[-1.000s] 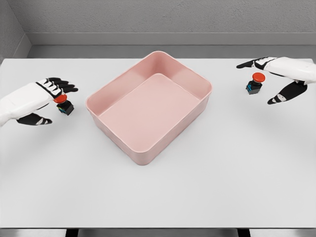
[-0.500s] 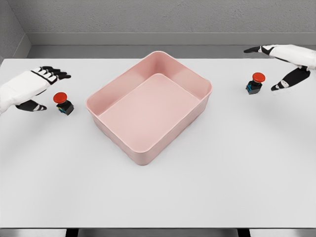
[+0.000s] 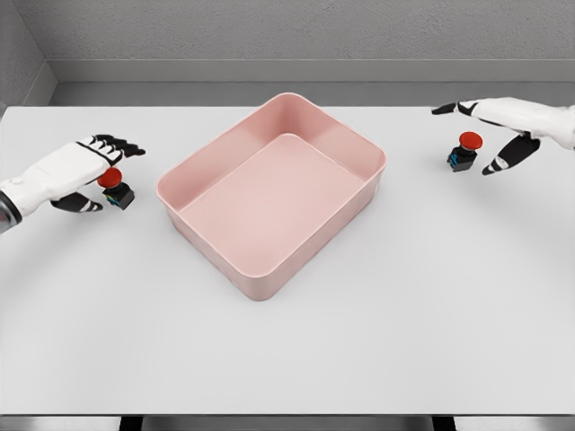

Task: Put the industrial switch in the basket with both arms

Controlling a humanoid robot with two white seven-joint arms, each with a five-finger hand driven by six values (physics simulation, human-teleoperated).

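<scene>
Two industrial switches, red-capped, both on the worktop (image 3: 287,359) and neither in the pink basket (image 3: 364,148) yet. Left switch (image 3: 116,189) just at the fingertips of the left hand (image 3: 79,171); half a second back, clear of that hand, which was drawn off toward the edge. Now closed in again, fingers curled above and beside the red cap, thumb low on the near side, apparently touching or nearly so, not clamped. Right switch (image 3: 464,153) unmoved, between the forefinger and thumb of the right hand (image 3: 503,126), which has dropped and come inward from its higher, farther spot. Fingers there spread wide, thumb angled down just right of the switch, forefinger stretched out above and behind it, nothing gripped. Judged as a renewed approach on both sides: grasps not yet made, lift and carry to the basket between the hands not begun.
</scene>
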